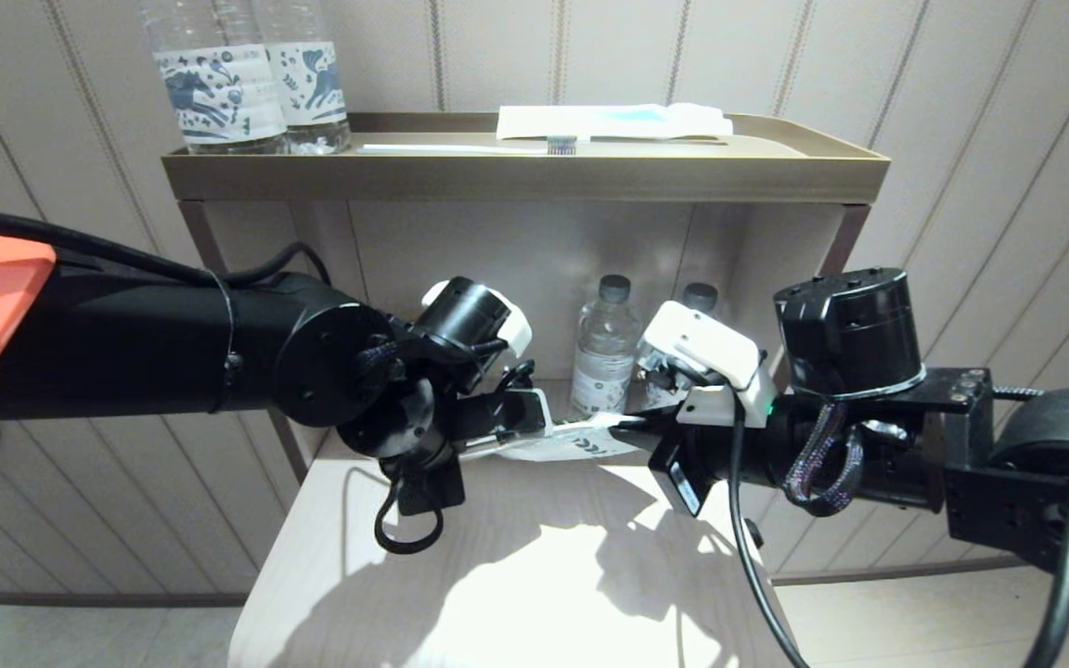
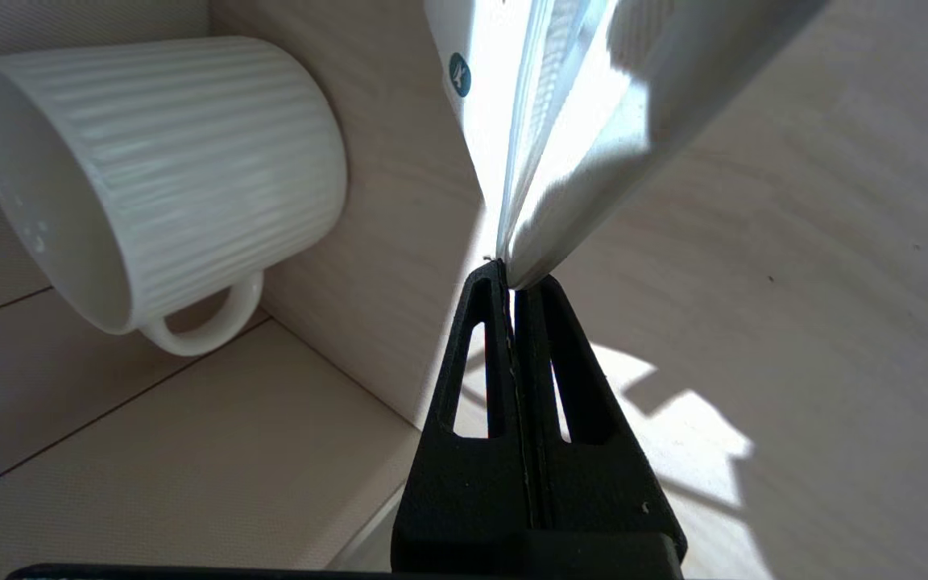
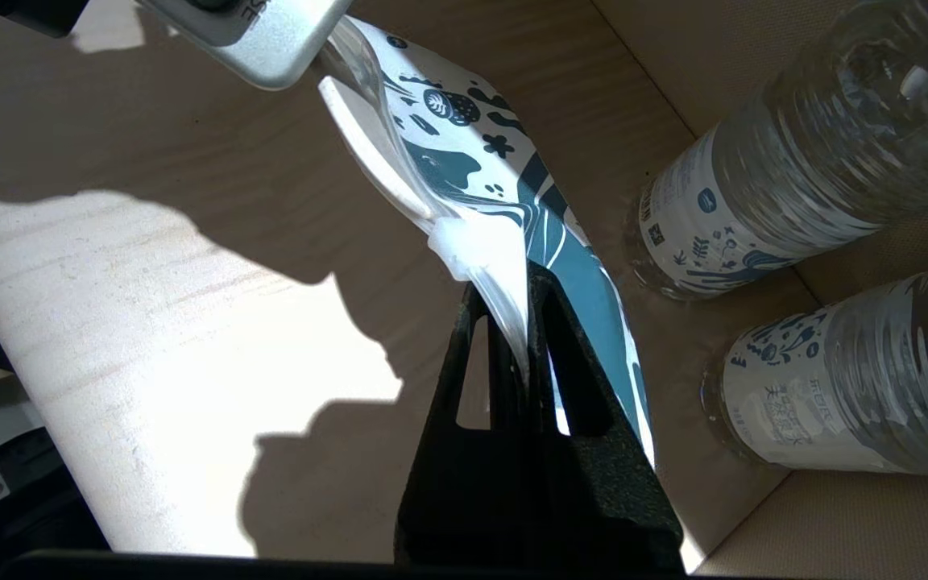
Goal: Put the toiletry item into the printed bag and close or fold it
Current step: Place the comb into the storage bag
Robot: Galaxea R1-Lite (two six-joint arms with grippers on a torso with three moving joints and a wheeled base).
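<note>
The printed bag (image 1: 581, 443) hangs stretched between my two grippers, just above the pale lower shelf (image 1: 516, 575). My left gripper (image 1: 542, 425) is shut on its plain white end (image 2: 569, 137), as the left wrist view shows with the fingertips (image 2: 510, 278) pinching the edge. My right gripper (image 1: 629, 430) is shut on the bag (image 3: 472, 145) at its blue-printed end, right beside the white slider (image 3: 460, 242). A loose toothbrush (image 1: 470, 147) and the white-and-blue toothbrush packet (image 1: 613, 121) lie on the top tray (image 1: 525, 176). I cannot tell what the bag holds.
Two water bottles (image 1: 604, 345) stand at the back of the lower shelf, close to the right gripper (image 3: 794, 169). A white ribbed mug (image 2: 150, 177) sits upright by the left gripper. Two more bottles (image 1: 251, 74) stand on the tray's left.
</note>
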